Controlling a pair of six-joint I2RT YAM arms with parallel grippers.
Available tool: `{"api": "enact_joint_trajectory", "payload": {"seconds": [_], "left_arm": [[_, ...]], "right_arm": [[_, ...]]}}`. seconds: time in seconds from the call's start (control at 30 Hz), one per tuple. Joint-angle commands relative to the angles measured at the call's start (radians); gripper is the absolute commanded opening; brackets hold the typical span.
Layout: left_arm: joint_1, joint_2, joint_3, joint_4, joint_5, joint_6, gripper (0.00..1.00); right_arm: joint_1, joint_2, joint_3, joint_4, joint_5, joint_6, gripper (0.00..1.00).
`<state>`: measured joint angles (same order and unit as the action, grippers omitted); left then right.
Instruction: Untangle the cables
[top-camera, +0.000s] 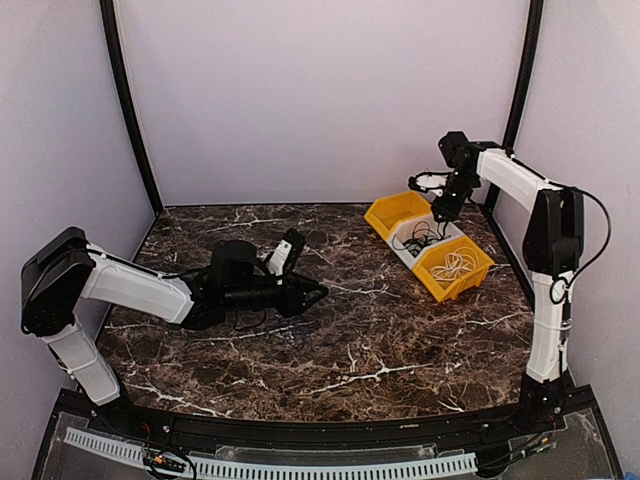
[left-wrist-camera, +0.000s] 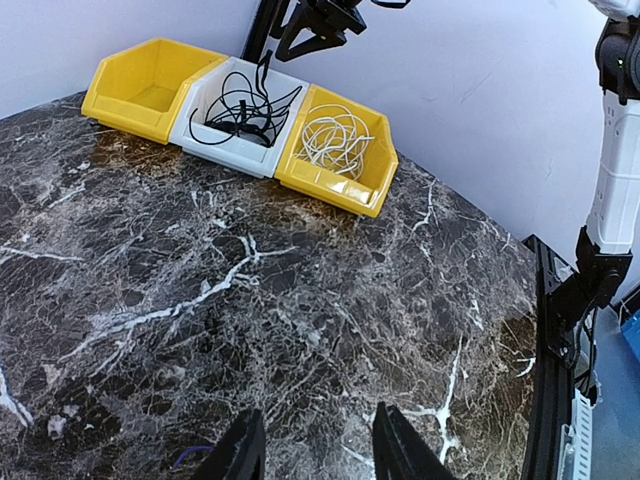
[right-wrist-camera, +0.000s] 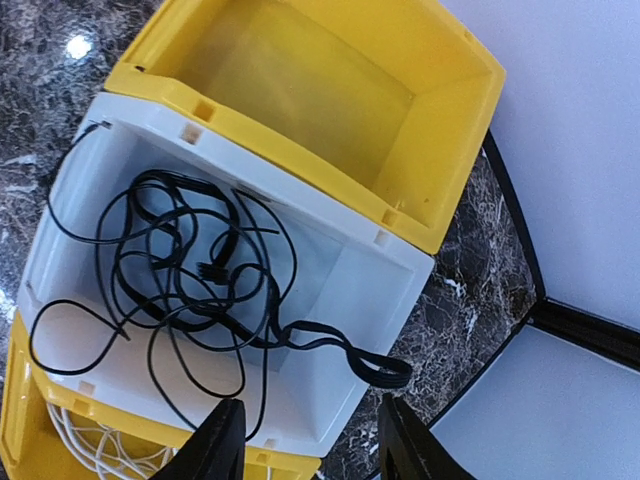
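Marble table (top-camera: 380, 330); cables (right-wrist-camera: 215, 272) beneath right tool (right-wrist-camera: 312, 440)

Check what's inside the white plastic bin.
Thin black cables in a loose tangle fill the white plastic bin, one loop reaching its rim. Whatever lies beneath the tangle is hidden; cable count unclear.

3 bins stand in a row at the upper left of the left wrist view: 1 left yellow bin (left-wrist-camera: 125, 103), 1 white bin (left-wrist-camera: 225, 152) and 1 right yellow bin (left-wrist-camera: 332, 186). There is 1 white cable (left-wrist-camera: 335, 135). The black cables (left-wrist-camera: 240, 110) are too tangled to count. 2 arms show, the left arm (top-camera: 130, 285) and the right arm (top-camera: 520, 182), with 1 claw each: left claw (left-wrist-camera: 318, 450), right claw (right-wrist-camera: 310, 440). There is 1 bench (left-wrist-camera: 200, 300).
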<state>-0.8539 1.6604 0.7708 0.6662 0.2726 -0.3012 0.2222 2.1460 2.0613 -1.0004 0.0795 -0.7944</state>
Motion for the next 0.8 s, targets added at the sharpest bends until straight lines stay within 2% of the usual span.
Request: {"api": "enact_joint_trajectory", "payload": {"seconds": [0.0,0.27,0.43,0.57,0.77], "left_arm": [[-0.002,-0.03,-0.018,0.019,0.001,-0.008,0.4],[-0.002,-0.019,-0.021,0.036,0.008,-0.026,0.39],[-0.002,-0.017,-0.019,0.039,0.009,-0.03,0.39],[-0.002,-0.012,-0.02,0.044,0.012,-0.039,0.39],[-0.002,0.001,-0.021,0.066,0.024,-0.059,0.39]], "right_arm": [[-0.049,0.04,-0.016,0.107,0.034,0.078,0.47],[-0.091,0.12,0.042,0.122,-0.046,0.131,0.5],[-0.093,0.128,0.04,0.129,-0.144,0.137,0.45],[-0.09,0.096,0.001,0.172,-0.2,0.13,0.37],[-0.076,0.066,-0.029,0.195,-0.193,0.119,0.14]]}}
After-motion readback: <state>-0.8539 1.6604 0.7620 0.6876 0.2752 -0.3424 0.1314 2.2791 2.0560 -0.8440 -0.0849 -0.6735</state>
